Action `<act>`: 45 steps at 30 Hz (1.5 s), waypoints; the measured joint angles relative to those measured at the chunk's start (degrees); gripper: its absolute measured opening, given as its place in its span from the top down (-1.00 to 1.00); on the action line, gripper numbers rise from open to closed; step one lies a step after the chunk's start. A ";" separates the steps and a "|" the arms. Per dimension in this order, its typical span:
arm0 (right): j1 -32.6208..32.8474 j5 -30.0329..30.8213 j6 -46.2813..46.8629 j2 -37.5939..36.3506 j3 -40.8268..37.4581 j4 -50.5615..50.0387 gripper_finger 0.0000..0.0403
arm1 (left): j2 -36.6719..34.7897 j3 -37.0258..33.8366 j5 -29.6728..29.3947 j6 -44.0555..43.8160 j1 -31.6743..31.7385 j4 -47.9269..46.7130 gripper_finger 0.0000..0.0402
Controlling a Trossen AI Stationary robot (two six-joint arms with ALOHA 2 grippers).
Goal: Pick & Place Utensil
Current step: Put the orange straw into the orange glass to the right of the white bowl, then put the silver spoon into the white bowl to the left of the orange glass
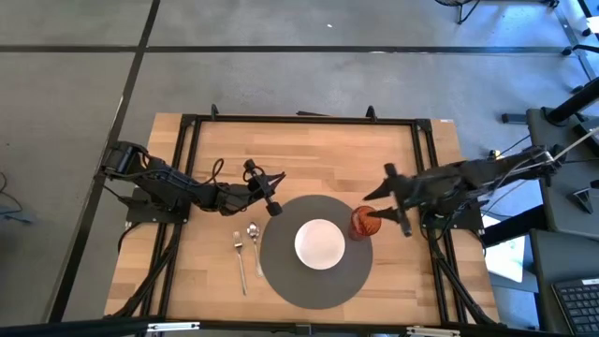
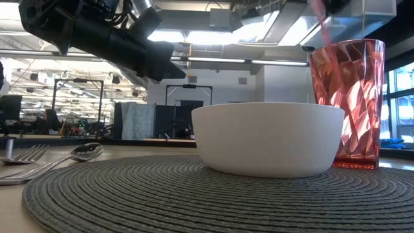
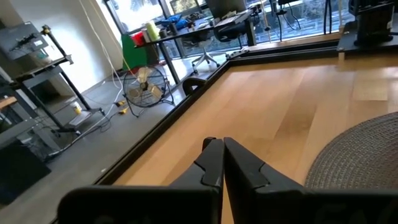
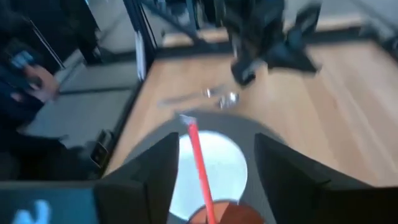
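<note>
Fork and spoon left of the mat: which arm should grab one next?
Left, probably. The left gripper, shut and empty, hovers well above the mat's far left edge, beyond the metal fork and metal spoon. The right gripper is open over the red plastic cup, across the round grey placemat.

High view: overhead, straight down, far enough to take in the whole table and both arms. Low view: table height, very close to the placemat edge, facing level past the bowl into the room. Left wrist view: looks forward past its gripper, low over the wood. Right wrist view: down past its fingers onto the bowl. All share the placemat.
</note>
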 joint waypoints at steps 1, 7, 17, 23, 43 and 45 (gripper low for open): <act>0.00 -0.04 -0.13 -1.22 1.27 -0.96 -0.09 | 0.00 0.02 -0.02 -0.28 0.00 -0.02 0.99; 0.00 0.78 -3.52 -9.74 7.30 -6.21 -0.15 | 0.00 0.02 -0.05 -0.59 -0.31 0.00 0.99; -0.04 5.95 -14.00 -27.16 -5.88 -4.53 0.52 | 0.02 0.04 -1.15 2.05 -1.38 0.38 0.99; -0.02 3.67 -18.75 -33.32 -18.33 7.26 0.94 | -1.22 0.12 -1.15 1.31 -5.58 -3.45 0.99; 0.00 -5.02 -16.60 -44.21 -26.30 11.02 0.98 | -36.87 14.59 4.29 -14.30 -18.31 -68.06 0.99; 0.00 -4.87 -16.62 -44.23 -26.58 10.64 0.98 | -40.84 13.85 6.00 -15.19 -17.00 -69.29 0.99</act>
